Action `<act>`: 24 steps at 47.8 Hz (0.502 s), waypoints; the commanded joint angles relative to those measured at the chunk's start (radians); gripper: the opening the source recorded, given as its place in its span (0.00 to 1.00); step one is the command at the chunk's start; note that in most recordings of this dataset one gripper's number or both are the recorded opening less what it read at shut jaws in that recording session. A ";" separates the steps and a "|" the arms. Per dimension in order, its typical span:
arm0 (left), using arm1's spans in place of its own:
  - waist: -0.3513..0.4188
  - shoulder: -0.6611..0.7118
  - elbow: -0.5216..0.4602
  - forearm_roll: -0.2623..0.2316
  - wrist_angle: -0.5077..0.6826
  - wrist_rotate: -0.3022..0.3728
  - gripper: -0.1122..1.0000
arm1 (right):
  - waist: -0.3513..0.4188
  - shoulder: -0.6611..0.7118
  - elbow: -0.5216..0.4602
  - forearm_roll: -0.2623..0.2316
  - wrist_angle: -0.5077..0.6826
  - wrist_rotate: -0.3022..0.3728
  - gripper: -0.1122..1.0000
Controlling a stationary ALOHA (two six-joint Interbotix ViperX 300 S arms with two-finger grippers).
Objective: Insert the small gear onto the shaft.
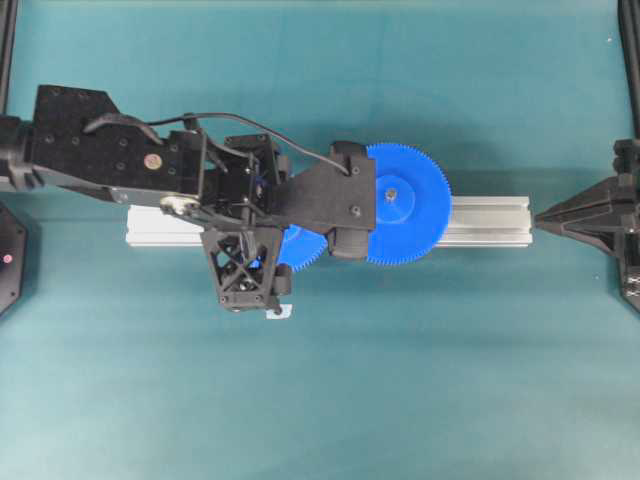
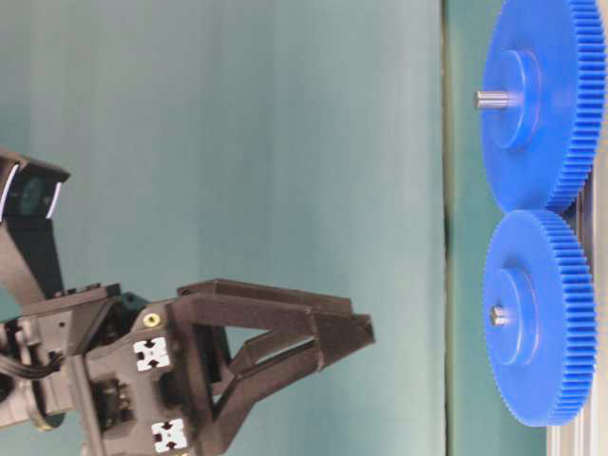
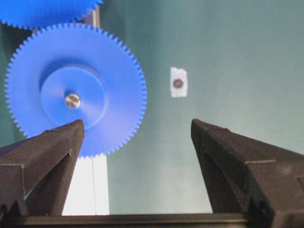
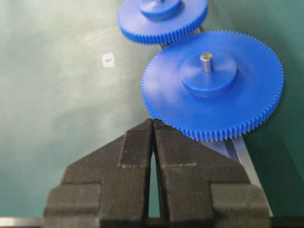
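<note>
The teal worktop (image 1: 320,400) carries a long grooved aluminium bar (image 1: 490,222) running left to right. On the bar sits the larger gear (image 1: 405,203), its pin standing up at the hub. Meshed with it on the left is the small gear (image 3: 76,90), mounted on the bar with a silvery pin end showing at its centre hole; from overhead the left arm covers most of it. The left tool (image 3: 137,142) hangs above the worktop beside the small gear, jaws wide apart and holding nothing. The right tool (image 4: 153,124) rests at the bar's right end, jaws pressed together, empty. Just in front of the bar lies a small white tag with a dark spot.
</note>
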 commanded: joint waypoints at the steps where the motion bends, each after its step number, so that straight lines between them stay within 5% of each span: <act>1: -0.002 -0.017 -0.015 0.000 -0.005 0.002 0.88 | -0.002 0.005 -0.009 0.000 -0.008 0.011 0.16; 24: -0.003 -0.029 -0.052 0.000 0.006 0.003 0.88 | -0.002 0.005 -0.011 0.000 -0.002 0.011 0.16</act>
